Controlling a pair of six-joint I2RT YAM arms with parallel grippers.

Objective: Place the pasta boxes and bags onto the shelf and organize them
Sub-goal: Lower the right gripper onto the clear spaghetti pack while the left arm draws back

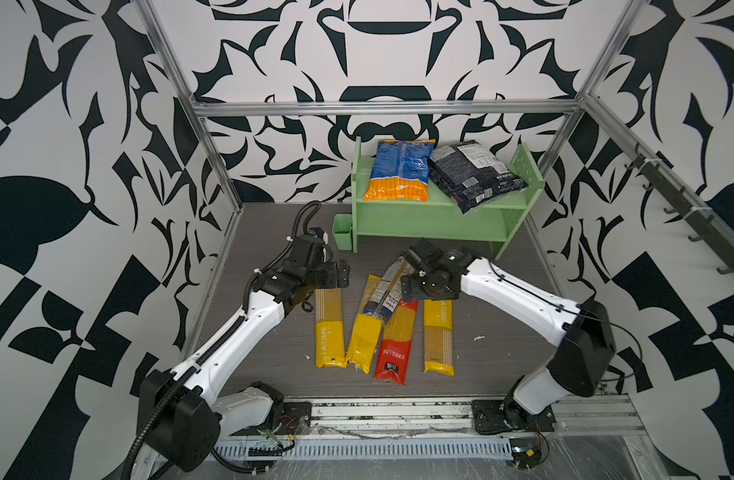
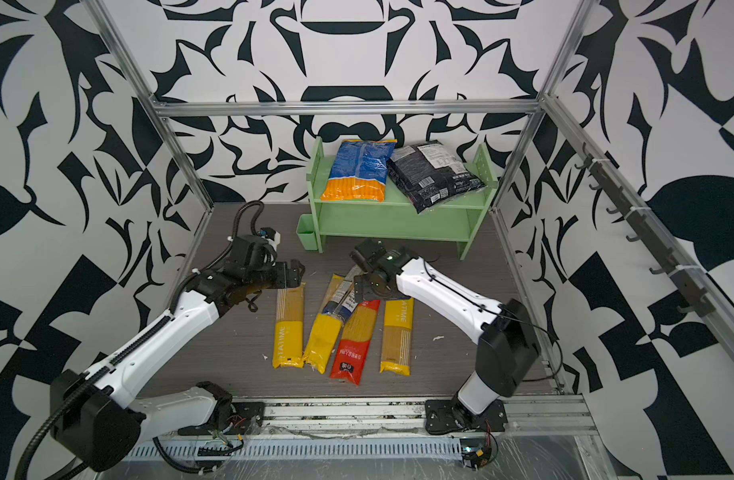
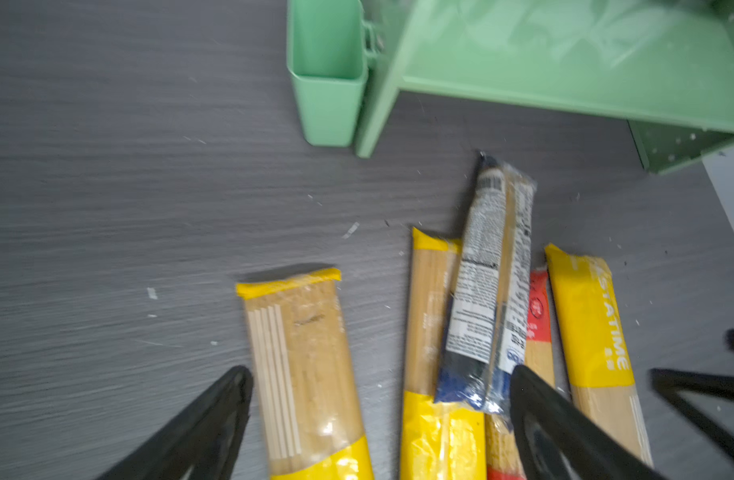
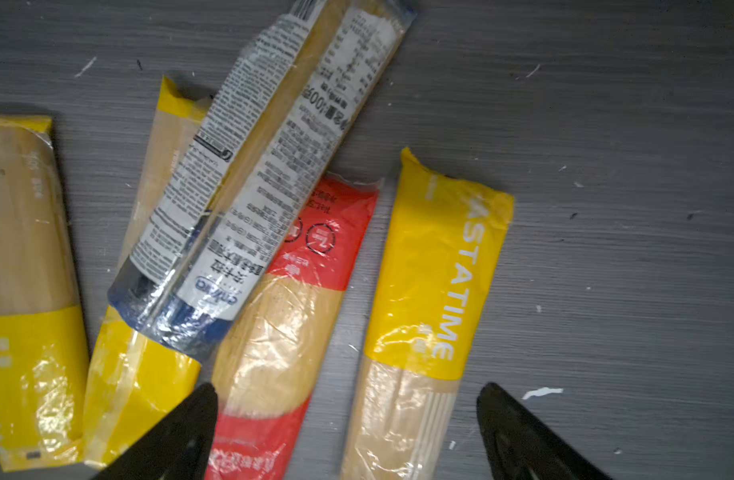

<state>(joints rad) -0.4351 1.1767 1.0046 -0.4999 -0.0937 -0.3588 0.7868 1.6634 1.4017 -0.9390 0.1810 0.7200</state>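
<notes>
Both open, nothing gripped. The left end effector was over the far ends of the leftmost yellow pack and the second yellow pack. The right end effector was above the red pack and the rightmost yellow pack. The navy-clear pack lay slanted across the second yellow and red ones. All five were on the counter in front of the shelf. The blue-and-orange bag and black bag sat side by side on its top tier, with the black one overhanging the front edge.
</notes>
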